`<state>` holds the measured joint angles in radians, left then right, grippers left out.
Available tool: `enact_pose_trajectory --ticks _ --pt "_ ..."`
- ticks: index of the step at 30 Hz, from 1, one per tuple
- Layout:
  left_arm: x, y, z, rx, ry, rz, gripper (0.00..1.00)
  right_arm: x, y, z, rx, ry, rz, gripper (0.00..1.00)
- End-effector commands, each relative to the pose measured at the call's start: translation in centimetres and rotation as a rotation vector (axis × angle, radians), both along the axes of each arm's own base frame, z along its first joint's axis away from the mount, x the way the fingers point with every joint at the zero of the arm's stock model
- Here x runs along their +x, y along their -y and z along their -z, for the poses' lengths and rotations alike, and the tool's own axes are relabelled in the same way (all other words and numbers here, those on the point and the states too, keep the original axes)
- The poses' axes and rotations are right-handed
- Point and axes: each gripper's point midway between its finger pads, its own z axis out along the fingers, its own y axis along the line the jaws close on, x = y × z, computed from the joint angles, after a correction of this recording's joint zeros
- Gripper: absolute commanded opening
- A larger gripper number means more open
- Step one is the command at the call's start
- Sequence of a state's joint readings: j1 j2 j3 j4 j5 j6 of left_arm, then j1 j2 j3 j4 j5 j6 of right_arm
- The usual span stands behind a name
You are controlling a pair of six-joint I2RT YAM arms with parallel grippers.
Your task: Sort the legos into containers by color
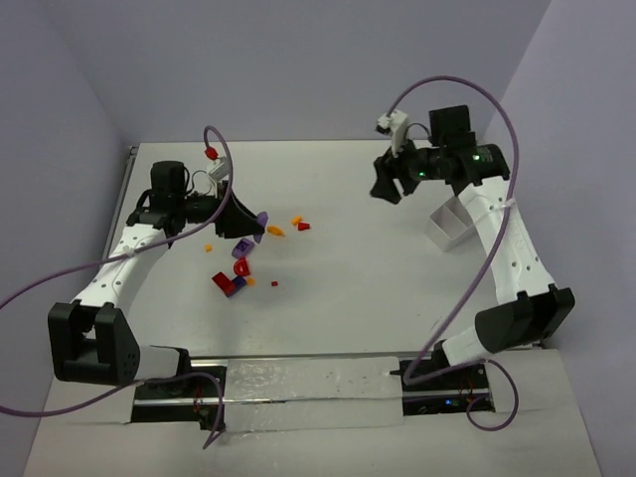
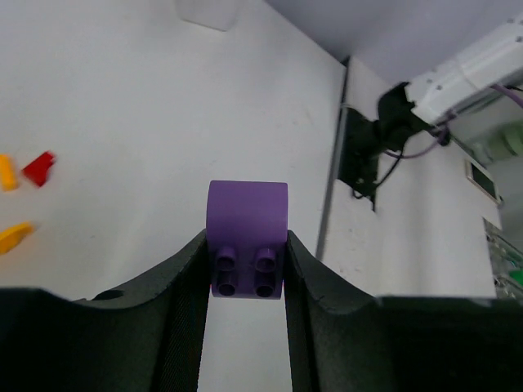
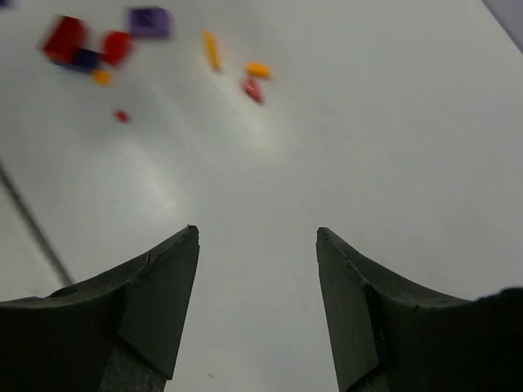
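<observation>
My left gripper (image 1: 254, 227) is shut on a purple lego (image 2: 248, 220); the piece sticks out past the fingertips, studs facing the camera, held above the table. Loose legos lie near it: orange (image 1: 276, 231) and red (image 1: 304, 227) pieces to its right, and a cluster of red (image 1: 224, 281) and purple (image 1: 241, 249) ones below it. My right gripper (image 1: 388, 184) hangs open and empty above the far right of the table, jaws wide apart (image 3: 257, 233). A white container (image 1: 452, 224) stands below and to the right of it. The right wrist view shows the scattered legos (image 3: 115, 46) far off at the top.
In the left wrist view a red piece (image 2: 38, 167) and two orange pieces (image 2: 15, 235) lie at the left, and a translucent tub (image 2: 208, 11) shows at the top edge. Purple cables loop over both arms. The table's far edge meets the wall.
</observation>
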<state>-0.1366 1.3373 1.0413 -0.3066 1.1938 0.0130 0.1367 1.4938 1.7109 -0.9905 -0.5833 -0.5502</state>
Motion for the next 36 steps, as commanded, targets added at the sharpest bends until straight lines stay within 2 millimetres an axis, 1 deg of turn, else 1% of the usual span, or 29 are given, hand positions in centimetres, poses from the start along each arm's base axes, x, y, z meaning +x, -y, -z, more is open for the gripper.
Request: enact_pose_trajectory --ticks 1,3,5,7,9,10,12,14,16,18,19,23,24,26,28,33,36 --pt "-4.9 2.2 -3.6 -0.105 0.177 0.273 0.00 -4.2 -8.8 -3.2 0.263 -0.097 -0.184 0.65" --pt "-6.6 2.8 -3.1 -0.082 0.212 0.322 0.00 -5.4 -11.0 -4.2 0.339 -0.151 -0.235 0.64" --pt "-7.2 3.0 -2.9 -0.074 0.217 0.335 0.00 -6.2 -12.4 -4.5 0.373 -0.179 -0.267 0.63" --pt "-7.5 3.1 -2.9 -0.065 0.230 0.323 0.00 -7.0 -13.8 -4.0 0.391 -0.230 -0.288 0.62" --pt "-7.7 3.0 -3.0 -0.069 0.228 0.329 0.00 -8.1 -15.0 -3.3 0.369 -0.235 -0.331 0.61" --pt "-8.0 3.1 -2.9 -0.080 0.220 0.345 0.00 -8.9 -15.3 -2.9 0.353 -0.222 -0.354 0.60" --pt "-9.4 3.1 -3.4 -0.151 0.153 0.415 0.00 -9.6 -15.6 -2.6 0.312 -0.131 -0.408 0.59" --pt "-10.9 3.0 -4.0 -0.228 0.088 0.479 0.00 -11.2 -16.3 -3.1 0.282 -0.031 -0.488 0.57" --pt "-10.9 3.1 -3.9 -0.254 0.083 0.492 0.00 -12.4 -16.9 -3.4 0.243 0.025 -0.564 0.57" --pt "-11.2 3.1 -4.0 -0.283 0.057 0.507 0.00 -13.2 -17.4 -3.6 0.222 0.042 -0.622 0.57" --pt "-11.5 3.2 -3.9 -0.295 0.023 0.518 0.00 -13.6 -17.8 -4.1 0.203 0.072 -0.653 0.57" --pt "-12.1 3.3 -4.0 -0.320 -0.014 0.548 0.00 -15.1 -19.4 -4.8 0.143 0.134 -0.762 0.58" --pt "-12.4 3.4 -4.0 -0.320 -0.017 0.556 0.00 -15.9 -19.8 -4.6 0.117 0.147 -0.802 0.58" --pt "-13.1 3.6 -4.1 -0.320 -0.018 0.573 0.01 -16.6 -20.2 -4.2 0.085 0.163 -0.843 0.59" --pt "-14.5 3.9 -3.9 -0.320 -0.022 0.610 0.02 -17.6 -20.3 -3.5 0.040 0.185 -0.903 0.60" --pt "-16.4 4.1 -3.9 -0.323 -0.014 0.655 0.03 -19.8 -20.6 -2.3 -0.012 0.217 -1.019 0.63" --pt "-17.0 4.1 -4.0 -0.324 -0.009 0.669 0.03 -20.1 -20.5 -1.6 -0.041 0.235 -1.045 0.63"
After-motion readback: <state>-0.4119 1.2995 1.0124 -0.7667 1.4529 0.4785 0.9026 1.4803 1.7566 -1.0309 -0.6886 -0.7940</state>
